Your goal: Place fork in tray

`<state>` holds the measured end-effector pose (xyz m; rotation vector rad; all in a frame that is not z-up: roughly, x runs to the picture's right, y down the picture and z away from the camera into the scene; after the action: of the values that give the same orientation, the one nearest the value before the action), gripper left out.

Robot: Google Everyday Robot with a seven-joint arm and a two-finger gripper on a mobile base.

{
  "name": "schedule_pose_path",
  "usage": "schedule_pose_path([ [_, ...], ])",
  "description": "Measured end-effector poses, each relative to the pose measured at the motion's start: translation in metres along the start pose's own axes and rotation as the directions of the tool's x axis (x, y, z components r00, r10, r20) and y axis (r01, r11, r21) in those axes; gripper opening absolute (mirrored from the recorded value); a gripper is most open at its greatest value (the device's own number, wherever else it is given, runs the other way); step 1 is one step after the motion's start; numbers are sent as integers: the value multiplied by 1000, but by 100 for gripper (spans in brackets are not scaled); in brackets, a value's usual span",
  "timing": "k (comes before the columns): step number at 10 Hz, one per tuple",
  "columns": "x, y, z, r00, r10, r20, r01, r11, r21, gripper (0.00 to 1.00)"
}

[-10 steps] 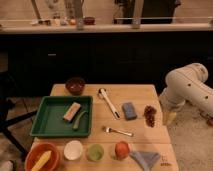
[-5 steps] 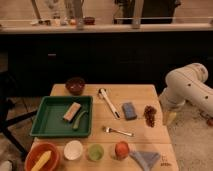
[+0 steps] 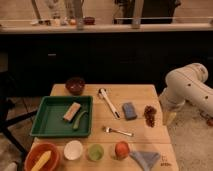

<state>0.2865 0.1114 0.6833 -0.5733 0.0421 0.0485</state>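
Note:
The small silver fork (image 3: 118,131) lies flat on the wooden table (image 3: 142,94), right of the tray and near the front. The green tray (image 3: 42,122) sits at the table's left side and holds a tan block (image 3: 72,111) and a green slim item (image 3: 79,120). My white arm (image 3: 189,89) hangs off the table's right side. The gripper (image 3: 169,118) points down just beyond the right edge, well to the right of the fork and holding nothing that I can see.
A white-handled utensil (image 3: 109,102), a blue sponge (image 3: 129,110) and a dark red cluster (image 3: 149,115) lie behind the fork. A brown bowl (image 3: 75,85) stands at the back. An orange bowl (image 3: 42,157), white cup (image 3: 73,150), green cup (image 3: 95,152), orange fruit (image 3: 121,149) and blue cloth (image 3: 145,159) line the front edge.

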Motion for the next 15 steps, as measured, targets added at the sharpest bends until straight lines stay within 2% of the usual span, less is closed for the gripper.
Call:
schedule_pose_path([
  [7, -2, 1, 2, 1000, -5, 8, 5, 1000, -4, 80],
  [11, -53, 9, 20, 999, -14, 52, 17, 998, -55, 80],
  [15, -73, 21, 32, 997, -5, 81, 11, 998, -68, 80],
])
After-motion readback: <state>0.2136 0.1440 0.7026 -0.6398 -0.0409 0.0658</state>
